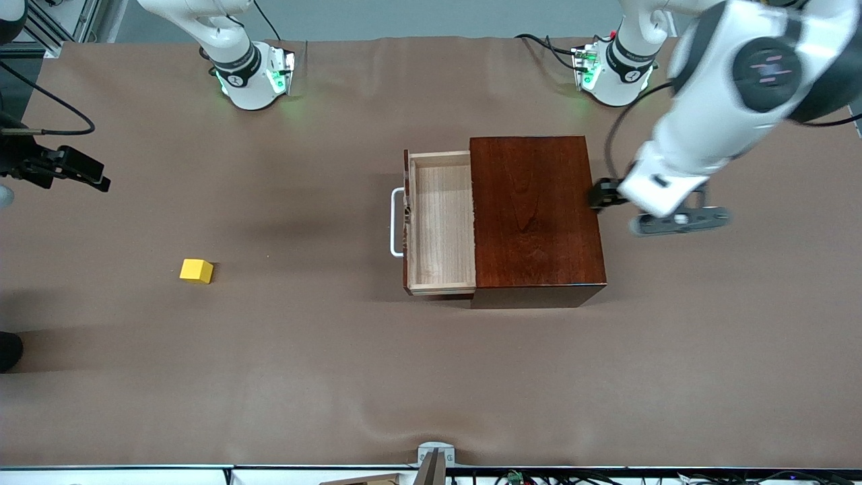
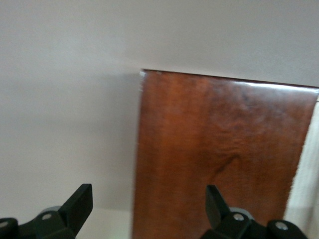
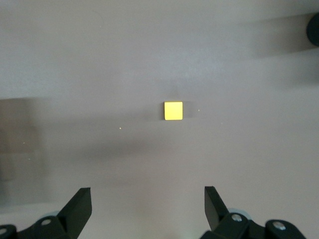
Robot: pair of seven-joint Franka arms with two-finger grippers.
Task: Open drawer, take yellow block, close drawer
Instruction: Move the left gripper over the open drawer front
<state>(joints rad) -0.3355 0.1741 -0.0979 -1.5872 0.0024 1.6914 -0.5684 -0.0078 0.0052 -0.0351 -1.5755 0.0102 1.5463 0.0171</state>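
Yellow block on brown table, drawer open

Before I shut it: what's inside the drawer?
The pulled-out part of the drawer shows only bare pale wood. The part under the wooden box is hidden. The yellow block lies on the table toward the right arm's end.
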